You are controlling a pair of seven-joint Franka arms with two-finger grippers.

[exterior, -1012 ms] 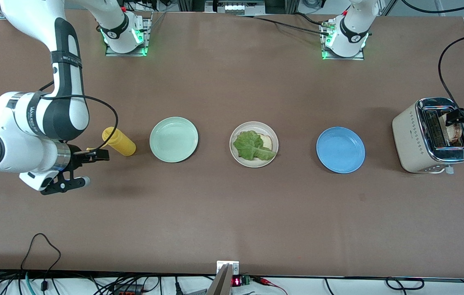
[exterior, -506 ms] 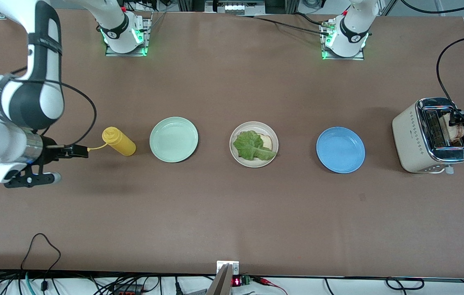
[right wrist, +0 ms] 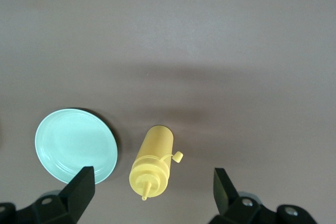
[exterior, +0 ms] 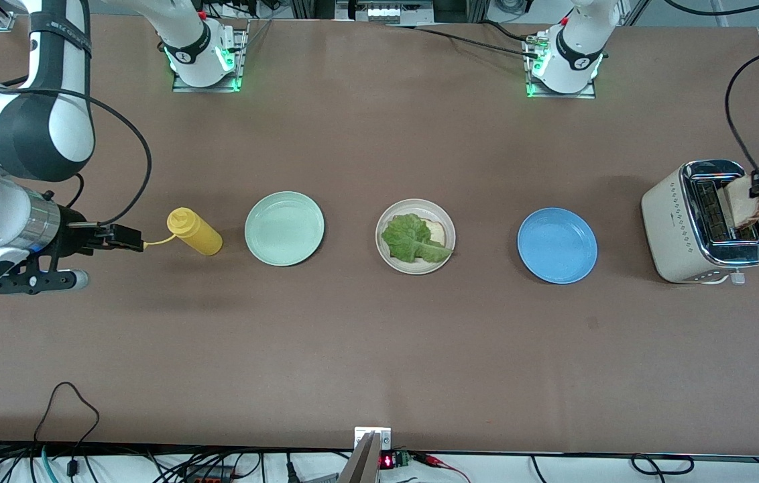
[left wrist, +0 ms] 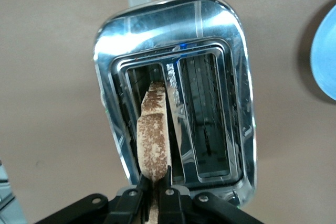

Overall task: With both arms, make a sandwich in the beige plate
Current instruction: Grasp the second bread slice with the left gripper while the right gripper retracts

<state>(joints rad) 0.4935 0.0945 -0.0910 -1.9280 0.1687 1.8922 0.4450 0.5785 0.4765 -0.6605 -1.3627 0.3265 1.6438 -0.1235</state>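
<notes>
My left tool point(left wrist: 154, 183) is clamped on the edge of a slice of toast point(left wrist: 153, 139) that stands upright, partly raised out of one slot of the toaster point(exterior: 705, 221) — the toaster sits at the left arm's end of the worktop point(exterior: 379, 349). My right tool point(right wrist: 152, 187) hangs with its fingers spread wide and empty, over the worktop near the right arm's end, just beside the yellow squeeze bottle point(exterior: 194, 231), which stands upright.

In the middle of the worktop is the beige plate point(exterior: 415, 267); on it lies one slice of bread point(exterior: 436, 233) with a green lettuce leaf point(exterior: 407, 238) covering most of it. The mint-green plate point(exterior: 284, 228) sits between the beige plate and the bottle, and the blue plate point(exterior: 557, 245) between the beige plate and the toaster.
</notes>
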